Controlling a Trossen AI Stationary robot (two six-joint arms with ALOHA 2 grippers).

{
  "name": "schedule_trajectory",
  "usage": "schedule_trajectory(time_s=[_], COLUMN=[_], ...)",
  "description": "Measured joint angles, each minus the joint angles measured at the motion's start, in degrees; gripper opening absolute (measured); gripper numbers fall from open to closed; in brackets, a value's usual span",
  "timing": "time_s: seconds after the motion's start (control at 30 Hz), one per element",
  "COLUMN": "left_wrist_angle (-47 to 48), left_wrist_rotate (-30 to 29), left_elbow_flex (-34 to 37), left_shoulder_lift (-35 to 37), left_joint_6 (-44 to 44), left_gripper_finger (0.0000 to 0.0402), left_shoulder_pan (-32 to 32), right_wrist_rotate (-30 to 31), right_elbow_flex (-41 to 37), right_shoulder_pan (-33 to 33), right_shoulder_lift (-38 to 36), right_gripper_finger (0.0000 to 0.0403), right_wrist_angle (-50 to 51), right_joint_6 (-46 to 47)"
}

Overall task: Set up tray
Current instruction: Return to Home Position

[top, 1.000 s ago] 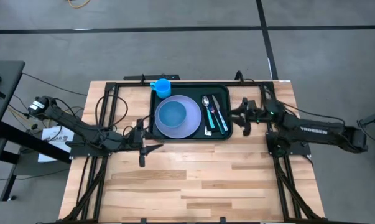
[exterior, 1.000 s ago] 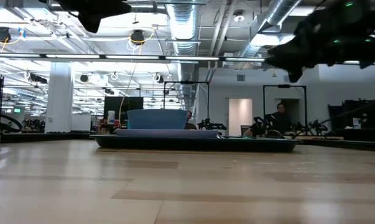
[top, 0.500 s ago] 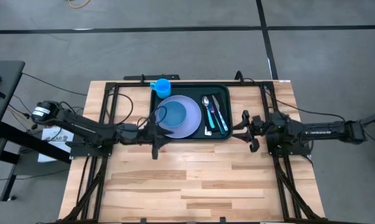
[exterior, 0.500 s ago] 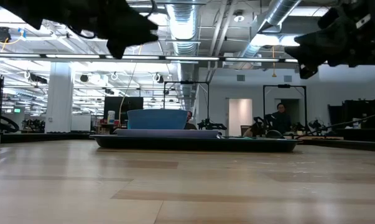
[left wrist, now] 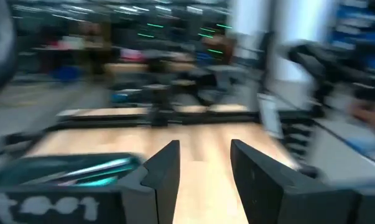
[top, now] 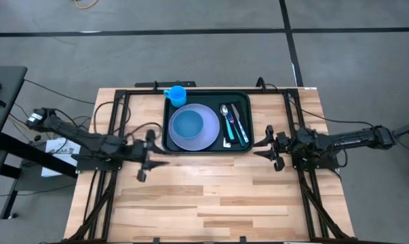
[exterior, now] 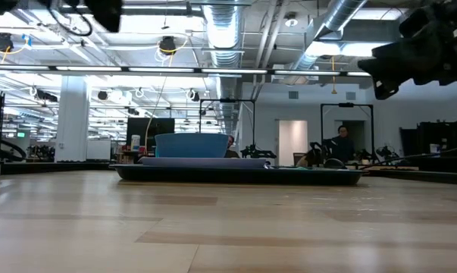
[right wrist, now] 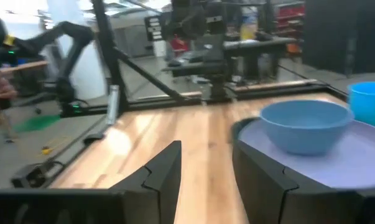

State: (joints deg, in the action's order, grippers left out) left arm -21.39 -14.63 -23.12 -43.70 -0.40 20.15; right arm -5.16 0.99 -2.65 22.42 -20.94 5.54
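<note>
No lettering can be read (white marks on the left gripper (left wrist: 203,155) are smeared).

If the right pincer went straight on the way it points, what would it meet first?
Probably nothing soon: the open right pincer aims over the light wooden table, just beside the near rim of the large dark green plastic tray. Height is unclear; it might clip that rim.

Light wood plank table (top: 211,196), black metal frame (top: 150,85) fixed along far edge and down both sides. Directly on the wood: one dark green tray (top: 211,152), long side parallel to far edge, roughly centred left to right, in the far half. Low view: tray lies flat.
</note>
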Motion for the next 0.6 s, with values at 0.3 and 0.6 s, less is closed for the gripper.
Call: schedule_trajectory(time_s=[0.3, 0.6], left_wrist_angle=[-7.6, 7.8], left_wrist_rotate=[-12.8, -2.4], left_elbow_flex=[17.4, 22.5], left_shoulder_lift=[20.2, 32.7], left_joint_6=[3.1, -0.7], left_gripper_finger=[0.0132, 0.0132], left_shoulder_pan=[3.4, 3.4], right_wrist_rotate=[9.7, 9.8], right_elbow_flex=[0.0, 0.0], right_shoulder_pan=[-4.1, -4.6], right_shoulder_lift=[-7.1, -12.2], right_gripper_finger=[0.0133, 0.0133], right_wrist_angle=[9.7, 12.3], right_joint_6=[-2.7, -6.8])
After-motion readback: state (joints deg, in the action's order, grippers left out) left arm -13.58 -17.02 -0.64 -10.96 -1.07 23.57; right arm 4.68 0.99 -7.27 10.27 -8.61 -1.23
